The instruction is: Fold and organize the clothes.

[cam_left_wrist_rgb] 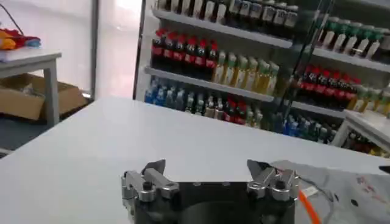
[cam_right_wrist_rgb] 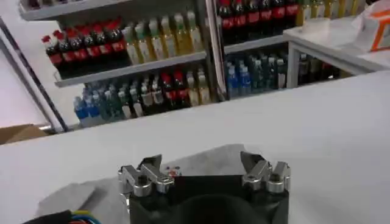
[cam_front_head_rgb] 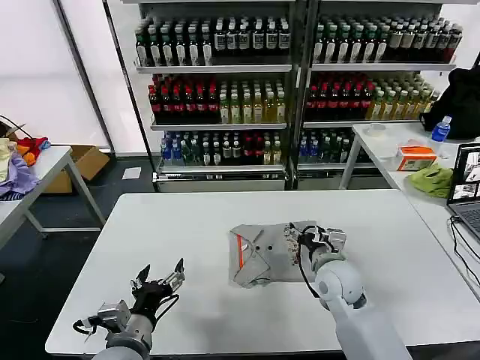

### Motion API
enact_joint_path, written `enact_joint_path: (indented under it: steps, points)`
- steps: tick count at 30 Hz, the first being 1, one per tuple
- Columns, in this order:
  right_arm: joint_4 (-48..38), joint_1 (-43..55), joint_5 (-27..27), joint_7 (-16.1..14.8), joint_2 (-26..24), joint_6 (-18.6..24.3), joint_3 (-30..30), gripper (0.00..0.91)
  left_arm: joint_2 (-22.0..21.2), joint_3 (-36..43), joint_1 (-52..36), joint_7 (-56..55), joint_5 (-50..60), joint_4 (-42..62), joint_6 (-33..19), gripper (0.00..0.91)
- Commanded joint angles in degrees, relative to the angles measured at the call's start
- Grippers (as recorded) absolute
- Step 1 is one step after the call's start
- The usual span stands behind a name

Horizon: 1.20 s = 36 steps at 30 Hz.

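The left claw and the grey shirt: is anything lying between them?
No. In the head view, only bare white table separates the open left gripper from the folded grey shirt.

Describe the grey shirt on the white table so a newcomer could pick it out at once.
On the big white table in front of the drink shelves, look right of centre, under the right gripper and to its left. The folded shirt lies there, light grey and rumpled. Its orange-lined placket sets it apart from everything else nearby.
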Motion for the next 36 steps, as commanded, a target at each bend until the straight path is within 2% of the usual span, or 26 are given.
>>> enact_joint_path:
  steps: [1,6,18,21,23,27,30,31,32,36]
  points:
    - [-9.6,4.5,1.6,-0.4,3.0,0.0,-1.0,0.907,-0.1,0.1,0.7,0.0,0.2,-0.3,0.1,0.907]
    - [-11.8,4.9,1.7,-1.2,3.6,0.1,-0.4,0.907,-0.3,0.2,0.8,0.1,0.4,0.2,0.1,0.907]
    - [-10.8,4.2,2.4,-1.3,3.2,0.1,-0.5,0.907,0.0,-0.2,0.8,0.4,0.4,0.4,0.1,0.907]
    - [-7.4,3.5,4.0,-1.3,2.6,0.1,0.5,0.907,0.1,-0.3,0.5,0.2,1.2,1.2,-0.8,0.907]
    - [-3.5,3.1,3.4,-1.5,1.7,0.2,1.4,0.907,0.3,-0.7,0.3,0.9,3.6,1.5,-3.7,0.907]
    - [6.1,1.5,1.3,-2.1,-2.3,0.0,5.3,0.907,0.9,-3.0,0.5,3.1,7.0,0.4,-8.1,0.907]
    - [11.7,-1.0,-6.6,-4.3,-6.5,0.1,7.8,0.907,1.0,-5.2,1.3,3.5,7.1,-0.6,-10.7,0.907]
    - [12.5,-1.9,-7.8,-4.8,-7.7,0.1,8.1,0.907,1.2,-6.2,1.9,3.9,7.1,-0.9,-11.2,0.907]
    - [13.5,-3.7,-11.8,-5.0,-10.2,0.1,8.5,0.907,1.4,-6.6,2.2,4.1,7.1,-1.0,-11.4,0.907]
    - [14.7,-9.3,-12.8,-3.7,-16.8,0.0,8.8,0.907,1.9,-7.6,2.0,4.2,6.7,-0.6,-11.3,0.907]
